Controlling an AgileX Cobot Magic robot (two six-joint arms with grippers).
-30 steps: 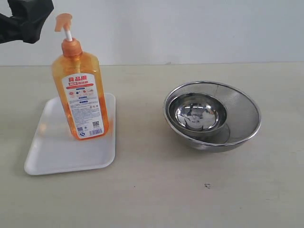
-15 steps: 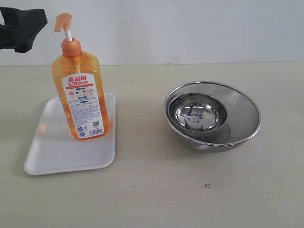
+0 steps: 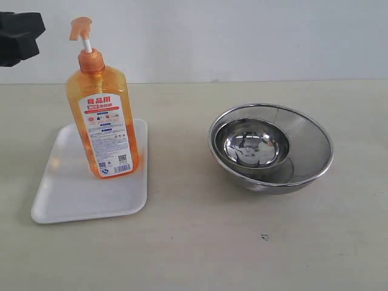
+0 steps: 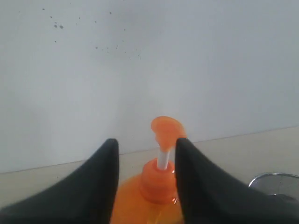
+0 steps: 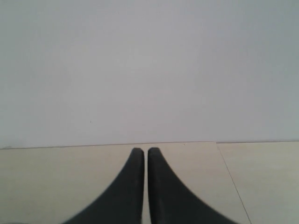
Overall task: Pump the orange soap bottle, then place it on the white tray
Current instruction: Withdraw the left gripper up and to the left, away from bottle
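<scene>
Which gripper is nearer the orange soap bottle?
Left. The left gripper hangs beside the pump head of the orange soap bottle; the right gripper faces only table and wall.

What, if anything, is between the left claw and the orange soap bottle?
Nothing visible. The left claw hangs open in free air to one side of the pump head of the tall translucent orange soap bottle, which already stands on the flat white rectangular tray.

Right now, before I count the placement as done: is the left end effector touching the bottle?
Apart. The exterior view shows a strip of bare wall between the left end effector and the bottle.
</scene>
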